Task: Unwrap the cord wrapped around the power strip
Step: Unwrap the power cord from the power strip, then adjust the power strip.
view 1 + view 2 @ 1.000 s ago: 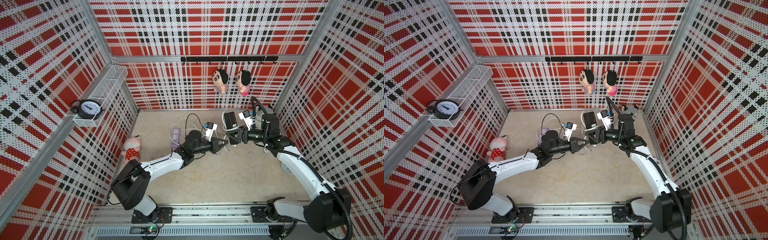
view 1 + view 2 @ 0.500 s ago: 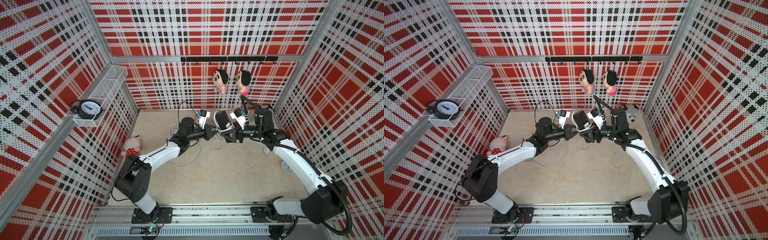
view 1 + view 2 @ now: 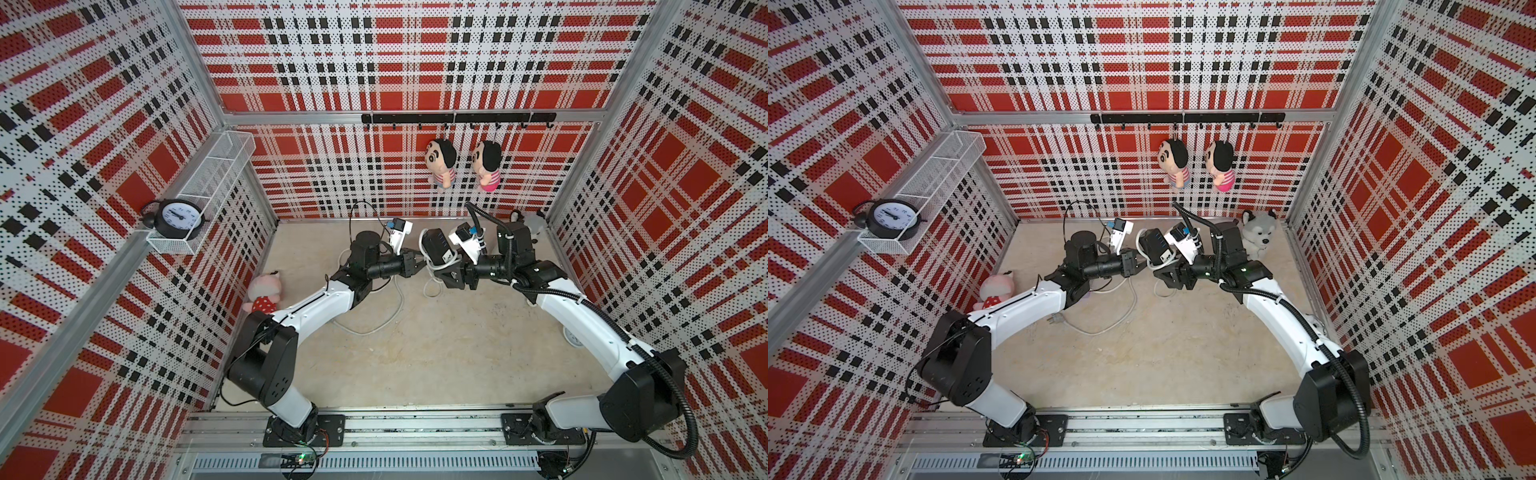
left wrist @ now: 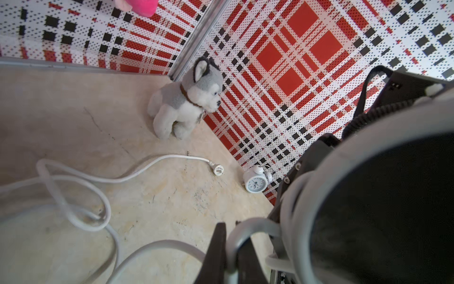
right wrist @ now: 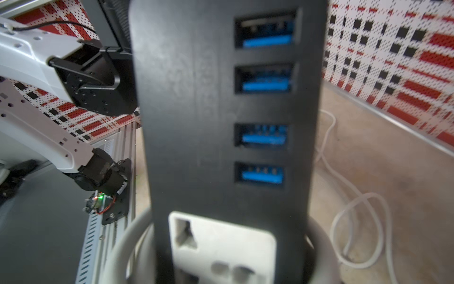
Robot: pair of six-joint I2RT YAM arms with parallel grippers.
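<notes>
Just above the centre of both top views, the right gripper [image 3: 448, 268] clamps the black, tower-shaped plastic power strip [image 3: 437, 248] clear of the beige table [image 3: 436, 353]. It does best to hold the strip steady while the left gripper [image 3: 417, 263], pinched shut on the white rubber cord [image 4: 177, 156] just beside the strip, carries its strand round the body without tugging. The strip shows four blue USB ports and a white socket face. Turns of cord ring it near that face, and loose loops trail across the table to the small white plug [image 4: 218, 169].
</notes>
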